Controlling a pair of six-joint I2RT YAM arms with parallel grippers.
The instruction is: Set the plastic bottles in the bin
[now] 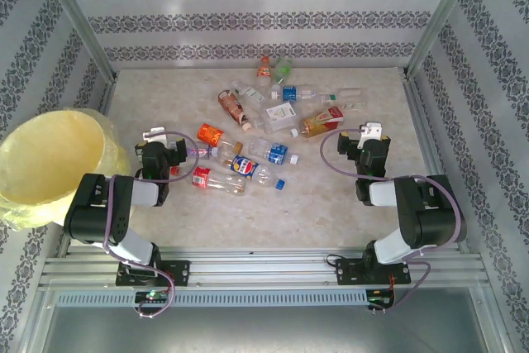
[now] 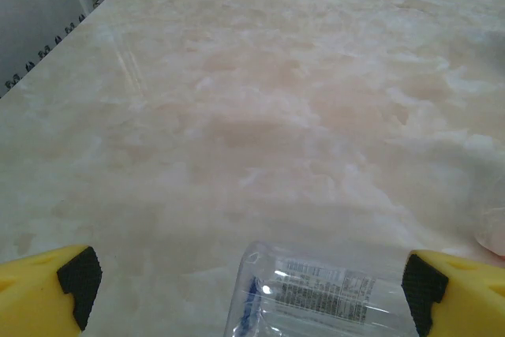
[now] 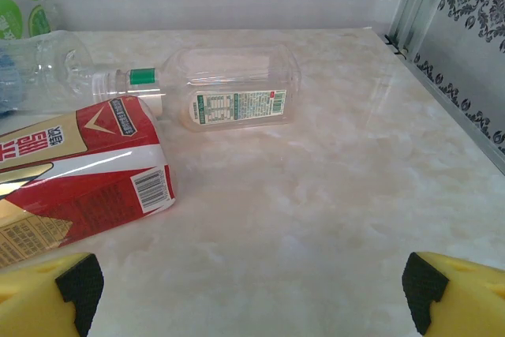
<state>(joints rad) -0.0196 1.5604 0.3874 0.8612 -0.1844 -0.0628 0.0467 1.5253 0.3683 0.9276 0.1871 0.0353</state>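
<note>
Several plastic bottles [image 1: 245, 166] lie scattered over the middle of the marble table, with red, orange, blue and green labels. The bin [image 1: 50, 167], lined with a pale yellow bag, stands at the left edge. My left gripper [image 1: 159, 153] sits low beside the bottles' left end. Its jaws are open, and the end of a clear bottle [image 2: 323, 293] lies between the yellow fingers [image 2: 47, 290] untouched. My right gripper [image 1: 369, 148] is open over bare table [image 3: 248, 282]. A red and gold labelled bottle [image 3: 71, 171] lies to its left, and a clear green-capped bottle [image 3: 237, 100] lies ahead.
Patterned walls and metal posts [image 1: 430, 31] enclose the table on three sides. A green-labelled bottle [image 3: 24, 13] stands near the back wall. Bare table stretches right of my right gripper [image 3: 379, 179] and ahead of my left gripper [image 2: 260, 100].
</note>
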